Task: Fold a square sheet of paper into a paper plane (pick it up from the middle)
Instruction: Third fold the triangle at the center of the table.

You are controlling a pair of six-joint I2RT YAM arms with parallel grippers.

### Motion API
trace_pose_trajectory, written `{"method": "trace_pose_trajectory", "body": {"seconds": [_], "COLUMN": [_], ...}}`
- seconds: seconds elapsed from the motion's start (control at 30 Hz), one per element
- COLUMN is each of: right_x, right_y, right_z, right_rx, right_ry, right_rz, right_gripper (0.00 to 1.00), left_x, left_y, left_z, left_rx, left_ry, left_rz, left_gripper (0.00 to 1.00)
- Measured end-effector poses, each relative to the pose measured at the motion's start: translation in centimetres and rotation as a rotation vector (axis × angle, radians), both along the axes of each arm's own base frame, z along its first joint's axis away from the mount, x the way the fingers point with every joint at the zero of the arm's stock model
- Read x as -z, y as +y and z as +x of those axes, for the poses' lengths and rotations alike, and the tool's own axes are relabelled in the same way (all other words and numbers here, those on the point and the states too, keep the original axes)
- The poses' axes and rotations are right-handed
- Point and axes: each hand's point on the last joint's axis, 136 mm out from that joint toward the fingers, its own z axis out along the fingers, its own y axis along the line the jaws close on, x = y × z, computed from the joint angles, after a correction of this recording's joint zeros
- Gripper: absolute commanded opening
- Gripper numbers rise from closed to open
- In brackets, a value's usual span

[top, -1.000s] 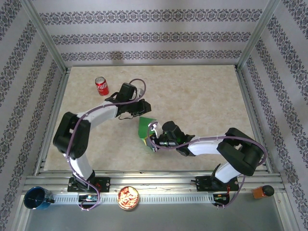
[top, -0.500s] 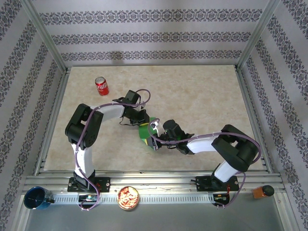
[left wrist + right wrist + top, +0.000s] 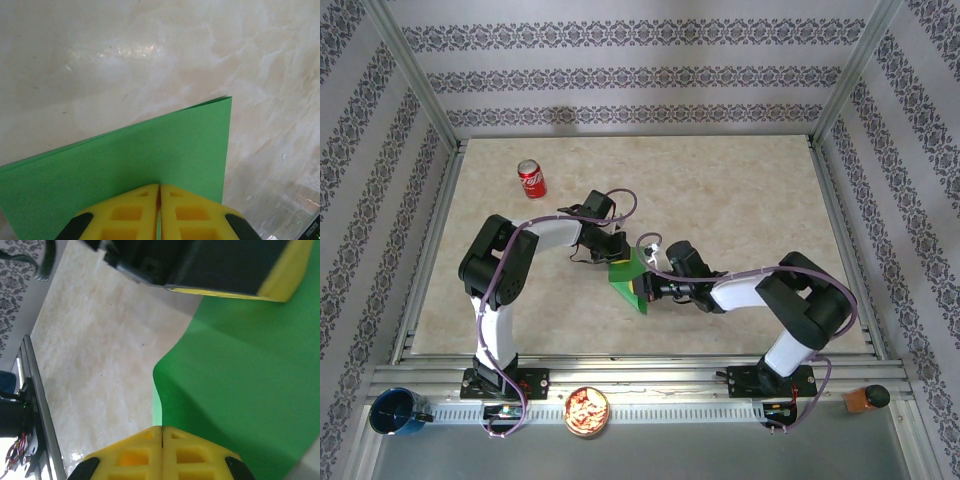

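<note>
A beige marbled surface (image 3: 740, 200) lies inside a metal frame, with walls papered in grey patterned stripes on three sides. A red soda can (image 3: 530, 179) stands upright toward 10 o'clock, well apart from everything else.

Near the middle of the surface is the square sheet of paper (image 3: 623, 272), bright green and unmarked, with both arms meeting at it. The left pincer (image 3: 616, 258) reaches it from 11 o'clock and the right pincer (image 3: 642, 287) from 4 o'clock.

In the left wrist view the yellow fingers (image 3: 130, 215) are pressed together on the sheet's face. The paper runs flat away from them to a straight far edge and a sharp corner at 1 o'clock. In the right wrist view that arm's yellow fingers (image 3: 125, 455) are likewise pressed together, pinching the sheet's edge. The paper there is bowed, its free edge curving in a soft wave, and the left pincer's dark body with a yellow tip sits at 12 to 1 o'clock. Whether the sheet touches the surface I cannot tell.

Along the near rail sit a blue cup (image 3: 395, 412) at 7 o'clock, a bowl of snacks (image 3: 587, 411) by 6 o'clock and a small orange and black object (image 3: 865, 398) at 5 o'clock.
</note>
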Motion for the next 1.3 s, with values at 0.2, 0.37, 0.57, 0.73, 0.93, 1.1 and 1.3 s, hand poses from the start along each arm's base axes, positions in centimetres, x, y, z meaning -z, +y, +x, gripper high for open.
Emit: {"method": "trace_pose_trajectory", "body": {"seconds": [0.2,0.37,0.57,0.73,0.93,1.1,1.3], "right_x": [1.1,1.4,1.8,1.9,2.1,2.4,2.4], "right_y": [-0.3,-0.3,-1.0,-1.2,-1.2,-1.3,-1.2], "right_z": [0.3,0.5,0.9,1.2,1.3,1.3,1.5], "right_rx": [0.012,0.015,0.036,0.044,0.046,0.049,0.048], "right_ry": [0.065,0.087,0.112,0.120,0.131,0.136,0.136], "right_rz": [-0.035,-0.053,-0.073,-0.081,-0.092,-0.099,-0.100], "right_gripper": [0.00,0.00,0.00,0.00,0.00,0.00,0.00], "left_x": [0.0,0.0,0.0,0.0,0.0,0.0,0.0], "left_y": [0.0,0.1,0.2,0.2,0.1,0.1,0.2], "left_z": [0.0,-0.1,-0.2,-0.2,-0.2,-0.2,-0.3], "left_rx": [0.000,-0.001,-0.002,-0.002,-0.001,-0.002,-0.006], "left_ry": [-0.001,-0.004,-0.005,-0.006,-0.008,-0.009,-0.009], "left_rz": [0.000,0.002,0.005,0.004,0.005,0.008,0.009], "left_gripper": [0.10,0.10,0.10,0.10,0.10,0.10,0.10]}}
